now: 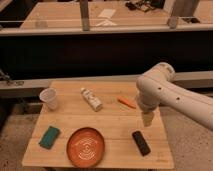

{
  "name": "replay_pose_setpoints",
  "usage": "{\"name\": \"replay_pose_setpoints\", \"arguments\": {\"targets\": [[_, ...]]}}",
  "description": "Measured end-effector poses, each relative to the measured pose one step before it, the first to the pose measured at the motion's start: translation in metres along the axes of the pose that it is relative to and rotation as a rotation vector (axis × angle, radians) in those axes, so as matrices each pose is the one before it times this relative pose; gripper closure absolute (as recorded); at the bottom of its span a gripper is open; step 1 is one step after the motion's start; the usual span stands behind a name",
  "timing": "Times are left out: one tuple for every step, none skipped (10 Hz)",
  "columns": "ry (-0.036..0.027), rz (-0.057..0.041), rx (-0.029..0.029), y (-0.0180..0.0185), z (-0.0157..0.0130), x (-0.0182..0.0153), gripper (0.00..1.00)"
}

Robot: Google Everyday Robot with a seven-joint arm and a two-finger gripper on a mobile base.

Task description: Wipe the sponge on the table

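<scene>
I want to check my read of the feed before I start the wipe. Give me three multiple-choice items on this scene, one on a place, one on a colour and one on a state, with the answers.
1. Where does the sponge lie on the table?
A. Front-left, left of the orange plate
B. Back-right corner
C. On top of the plate

2. What colour is the block nearest the hand?
A. White
B. Black
C. Teal-green

3. How does the hand stand to the sponge?
A. Pressing down on it
B. Lifting it off the table
C. Apart from it, above the table's right side

Answers:
1 A: the sponge sits near the front-left edge, beside the plate.
2 B: the block in front of the hand is black.
3 C: the hand hangs near the right edge, and the sponge lies across the table with nothing touching it.
</scene>
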Motion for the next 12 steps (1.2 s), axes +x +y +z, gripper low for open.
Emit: {"name": "replay_pose_setpoints", "arguments": {"targets": [[-0.00264,-0.01295,0.00147,-0.00143,-0.00024,-0.00569,0.2],[-0.00356,-0.02022,0.00263,-0.00261,-0.00004,-0.00967,0.2],[-0.00593,-0.01846,0.00452,-0.00449,0.00002,-0.01374,0.2],[-0.00392,-0.01697,0.00336,-0.00297,-0.00023,-0.00949,0.2],[-0.00219,-0.01337,0.00244,-0.00089,0.00009,-0.00348,0.2],[-0.00319,-0.01747,0.00436,-0.00078,-0.00044,-0.00158,0.2],[-0.00333,-0.01575,0.00319,-0.00125,-0.00001,-0.00471,0.2],[-0.00191,-0.0194,0.00192,-0.00267,0.00031,-0.00779,0.2],[-0.00073,-0.01837,0.00538,-0.00489,-0.00038,-0.01023,0.2],[-0.00304,-0.01967,0.00453,-0.00605,0.00057,-0.01343,0.2],[-0.00081,-0.01718,0.00331,-0.00289,0.00024,-0.00686,0.2],[-0.00063,-0.0113,0.00201,-0.00074,-0.00009,-0.00223,0.2]]}}
